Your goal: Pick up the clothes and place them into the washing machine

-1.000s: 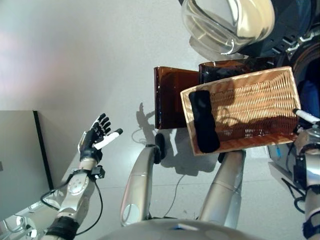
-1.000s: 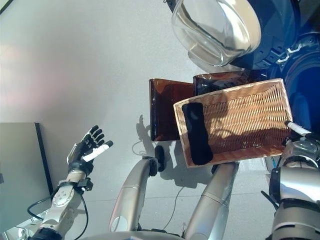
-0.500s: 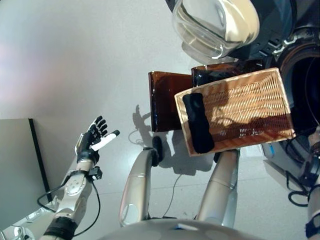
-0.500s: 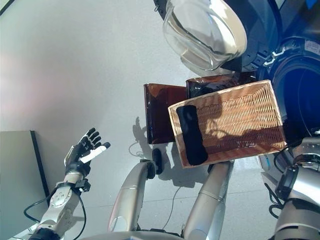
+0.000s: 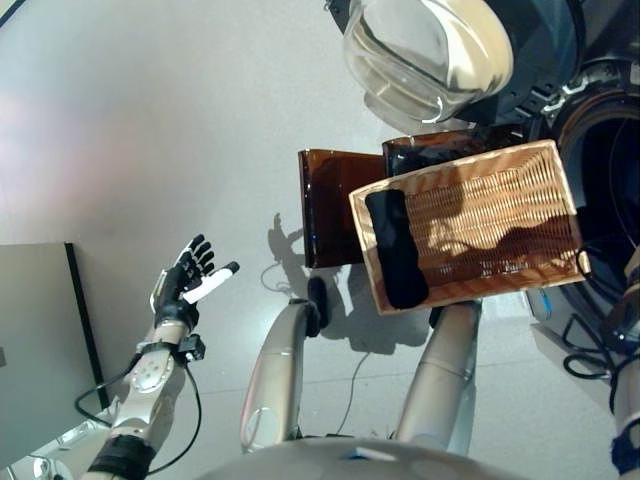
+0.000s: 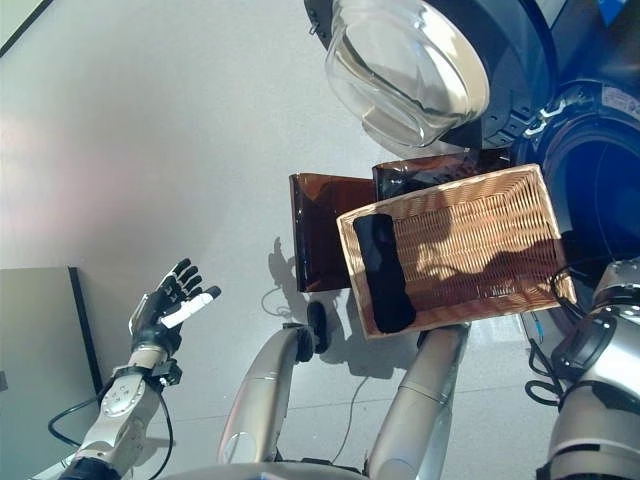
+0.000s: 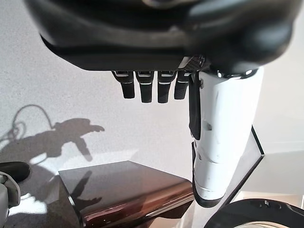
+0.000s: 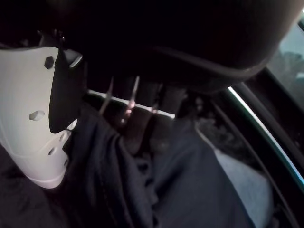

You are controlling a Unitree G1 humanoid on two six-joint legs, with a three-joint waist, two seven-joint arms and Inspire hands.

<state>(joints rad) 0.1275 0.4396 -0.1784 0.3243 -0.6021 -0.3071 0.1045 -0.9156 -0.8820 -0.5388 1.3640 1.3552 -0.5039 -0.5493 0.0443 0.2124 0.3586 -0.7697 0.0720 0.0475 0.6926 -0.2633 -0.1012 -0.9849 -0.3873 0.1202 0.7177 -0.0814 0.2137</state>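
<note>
A black garment (image 5: 395, 250) lies at the left end of the shallow wicker basket (image 5: 500, 205), which rests on a dark brown box (image 5: 335, 205). The washing machine's dark drum opening (image 5: 612, 170) is at the right, with its glass door (image 5: 430, 50) swung open above the basket. My right arm reaches past the basket's right end into the drum. In the right wrist view my right hand (image 8: 142, 123) has its fingers and white-covered thumb (image 8: 33, 133) curled on dark blue cloth (image 8: 171, 190) inside the drum. My left hand (image 5: 185, 285) is open and empty, held out over the floor at the left.
A grey panel (image 5: 35, 340) stands at the lower left. The drum's rim (image 8: 256, 118) runs close beside my right hand. Bare grey floor (image 5: 150, 120) lies left of the box.
My right hand has moved from the basket's right edge into the drum. The view has shifted a little. My left hand has stayed in place.
</note>
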